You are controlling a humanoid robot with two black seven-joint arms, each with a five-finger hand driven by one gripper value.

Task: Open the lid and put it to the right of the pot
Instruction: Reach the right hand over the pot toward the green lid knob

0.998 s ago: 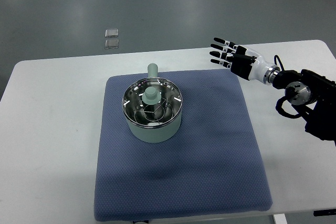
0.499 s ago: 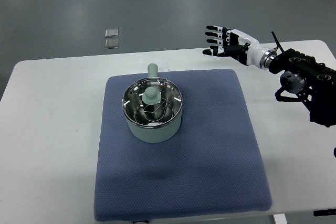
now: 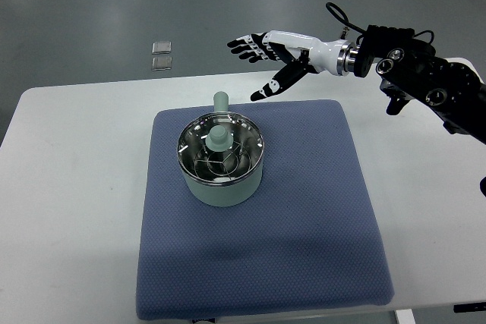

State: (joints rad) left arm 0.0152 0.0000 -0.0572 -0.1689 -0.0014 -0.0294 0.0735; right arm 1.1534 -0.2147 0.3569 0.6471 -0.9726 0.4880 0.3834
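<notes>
a: reaching is the step in hand, i'd say. the right hand (image 3: 273, 52) hangs above the far edge of the white table (image 3: 83, 157), beyond the pot (image 3: 222, 160) and a little to its right, with nothing lifted yet.

b: and the lid?

a: the lid (image 3: 221, 148) sits on the pot, clear, so the wire inside shows through it. its pale green knob (image 3: 219, 140) stands up at the centre. the pot rests on the blue mat (image 3: 266, 218), toward the mat's far left part, with its handle (image 3: 221, 102) pointing away from the robot.

b: what is the hand doing with its fingers?

a: spread wide and loose, palm turned partly down, thumb dropped toward the mat. it holds nothing and touches nothing; it is well apart from the knob.

b: so what does the next move call for?

a: my judgement: bring the hand nearer and lower until the fingers bracket the knob, then close on it. the knob is small and smooth, so a centred pinch matters. the mat to the right of the pot looks bare, ready for the lid.

b: the left arm?

a: not in the picture.
</notes>
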